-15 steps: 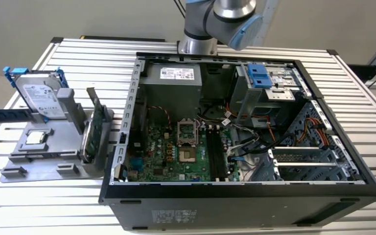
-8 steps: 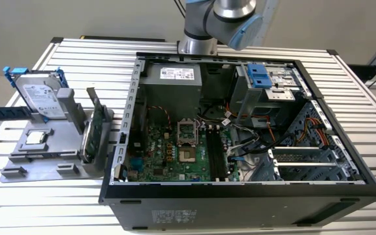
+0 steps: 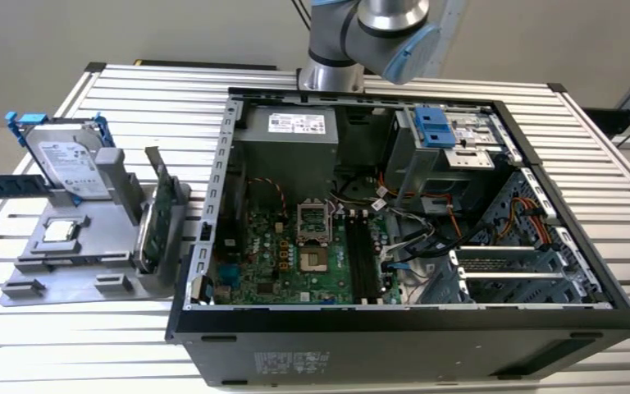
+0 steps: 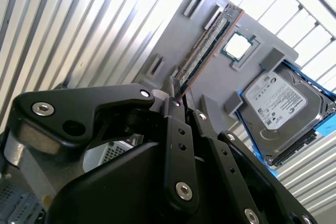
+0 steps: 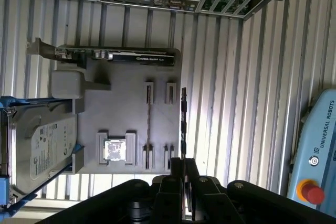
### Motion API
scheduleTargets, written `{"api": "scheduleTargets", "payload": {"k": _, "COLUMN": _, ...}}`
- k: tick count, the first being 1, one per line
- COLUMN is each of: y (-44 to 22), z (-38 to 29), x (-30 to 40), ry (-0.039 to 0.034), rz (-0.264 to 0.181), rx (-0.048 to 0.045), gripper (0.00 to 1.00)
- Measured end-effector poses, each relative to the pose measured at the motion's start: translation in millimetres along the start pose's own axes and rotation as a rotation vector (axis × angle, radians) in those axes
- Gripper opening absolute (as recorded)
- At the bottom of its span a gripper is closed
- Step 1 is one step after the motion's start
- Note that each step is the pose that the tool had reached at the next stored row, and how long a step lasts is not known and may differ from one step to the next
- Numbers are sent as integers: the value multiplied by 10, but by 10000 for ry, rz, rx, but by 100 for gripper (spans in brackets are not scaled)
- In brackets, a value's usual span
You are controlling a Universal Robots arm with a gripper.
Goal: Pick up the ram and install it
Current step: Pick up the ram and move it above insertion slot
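Second wrist view: the ram [image 4: 206, 45] is seen clamped at its near end by the gripper [image 4: 178, 92].
Ram location: held over the grey holder [image 4: 210, 93], near the hard drive [image 4: 275, 108].

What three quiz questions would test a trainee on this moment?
1. True or false: the hard drive sits in a blue frame.
2. Which part lies on the gray holder beside the hard drive? A) a processor chip B) a fan C) a screwdriver
3. Fill in: the gripper is shut on the ____.
Key: 1 true; 2 A; 3 the ram.
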State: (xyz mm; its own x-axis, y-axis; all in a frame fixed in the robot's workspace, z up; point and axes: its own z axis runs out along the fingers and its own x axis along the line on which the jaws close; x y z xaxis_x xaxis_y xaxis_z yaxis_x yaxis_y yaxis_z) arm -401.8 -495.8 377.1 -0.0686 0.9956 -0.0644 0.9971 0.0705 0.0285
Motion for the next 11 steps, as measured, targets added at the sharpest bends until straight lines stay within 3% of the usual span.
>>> {"api": "scheduleTargets", "payload": {"k": 11, "y": -5, "z": -85, "x": -5, "ry": 0, "rz": 0, "rx": -2, "gripper": 0}}
